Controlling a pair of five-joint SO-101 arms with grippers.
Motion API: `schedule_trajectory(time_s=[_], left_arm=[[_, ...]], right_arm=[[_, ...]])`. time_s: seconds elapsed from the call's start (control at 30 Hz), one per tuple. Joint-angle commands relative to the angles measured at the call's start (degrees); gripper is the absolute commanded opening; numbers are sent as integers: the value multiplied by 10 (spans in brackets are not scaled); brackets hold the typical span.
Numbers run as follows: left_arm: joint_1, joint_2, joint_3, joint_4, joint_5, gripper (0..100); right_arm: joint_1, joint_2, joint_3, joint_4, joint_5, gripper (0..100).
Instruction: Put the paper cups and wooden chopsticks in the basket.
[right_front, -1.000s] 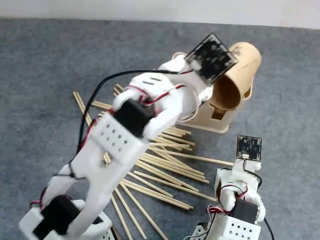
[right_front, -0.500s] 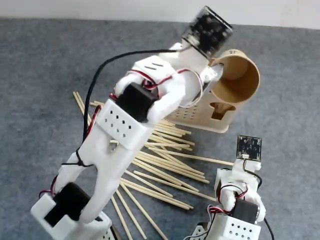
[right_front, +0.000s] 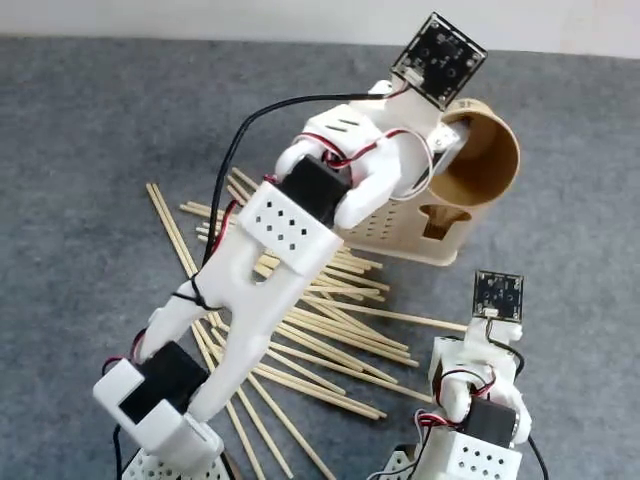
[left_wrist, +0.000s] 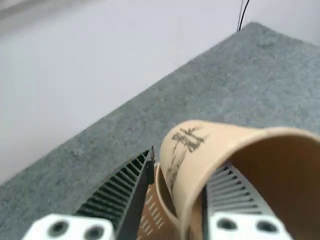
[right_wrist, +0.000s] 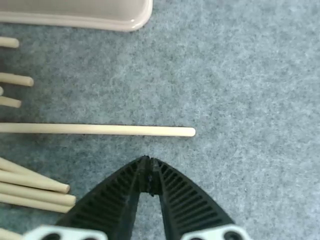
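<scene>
— Where is the cup (right_front: 487, 165)?
— It rests with its wall between the open left jaws, tilted, in the basket (right_front: 395, 232) toward the counter's (right_front: 90, 130) far edge.
— And the right jaws?
— They are pressed together by the near edge. Chopsticks (right_front: 330, 340) are scattered mid-counter.

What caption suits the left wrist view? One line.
Left gripper open around the wall of a paper cup, grey carpet beyond.
</scene>
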Motion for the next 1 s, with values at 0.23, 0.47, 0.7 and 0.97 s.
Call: schedule_trajectory(time_s=[0.23, 0.47, 0.7, 0.97], left_arm=[[-3, 4, -29, -77, 5, 161], [-6, 2, -51, -73, 53, 161], [5, 2, -75, 9, 55, 161], [10, 3, -123, 124, 55, 161]], right_arm=[[7, -7, 68, -5, 1, 5], [22, -7, 68, -6, 1, 5], [23, -7, 68, -6, 1, 5], [23, -7, 68, -6, 1, 5]])
